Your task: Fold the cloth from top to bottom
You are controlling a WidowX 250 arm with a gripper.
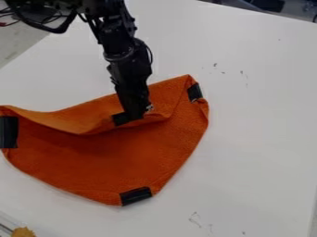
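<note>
Beyond the black near patch (136, 196), in the camera view, your gripper (146, 110) is down at the lip of the top flap (93, 111) of the orange cloth (123, 162), right by the middle patch (127, 118). Whether it is clamped on the fabric or only touching it, I can't tell, so make sure of your hold before you draw on it. The cloth lies on the white table (260, 120), stretching back from the near patch, with a left patch (9, 132) and a right patch (195, 92) farther off on either side of it. The fold looks partly made: the top flap is turned toward the near patch but falls well short of it. Carry the middle patch straight toward the near patch, low enough that the flap rolls over instead of hauling the whole cloth along the table. The flap is bunched beside the gripper and billows between there and the left patch; an even, slow pull should ease those waves, while a hurried one could skew the crease. Aim to lay the lip over the near patch, then let go gently and lift straight up, so the cloth doesn't spring back with you.
</note>
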